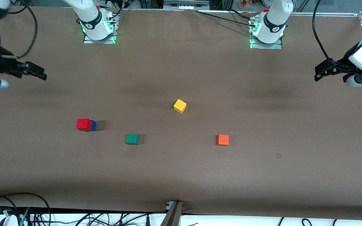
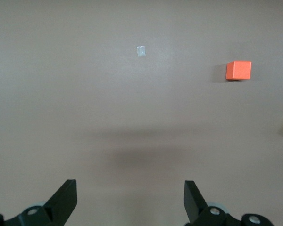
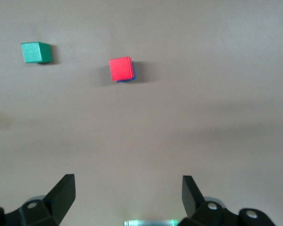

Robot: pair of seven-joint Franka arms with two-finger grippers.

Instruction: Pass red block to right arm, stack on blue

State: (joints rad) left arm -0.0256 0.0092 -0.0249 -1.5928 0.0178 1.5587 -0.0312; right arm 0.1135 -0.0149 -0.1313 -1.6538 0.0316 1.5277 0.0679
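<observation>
The red block (image 1: 84, 124) sits on top of the blue block (image 1: 93, 125), toward the right arm's end of the table. Only a strip of blue shows under the red. The right wrist view shows the red block (image 3: 120, 68) with a blue edge (image 3: 134, 75) beneath it. My right gripper (image 1: 42, 74) is open and empty, raised over the table's edge at the right arm's end, apart from the stack. It also shows in its wrist view (image 3: 127, 197). My left gripper (image 1: 318, 74) is open and empty over the left arm's end, seen too in its wrist view (image 2: 130, 200).
A green cube (image 1: 132, 138) lies beside the stack, a little nearer the front camera. A yellow cube (image 1: 179, 105) lies mid-table. An orange cube (image 1: 223, 140) lies toward the left arm's end and shows in the left wrist view (image 2: 238, 70). Cables run along the table's near edge.
</observation>
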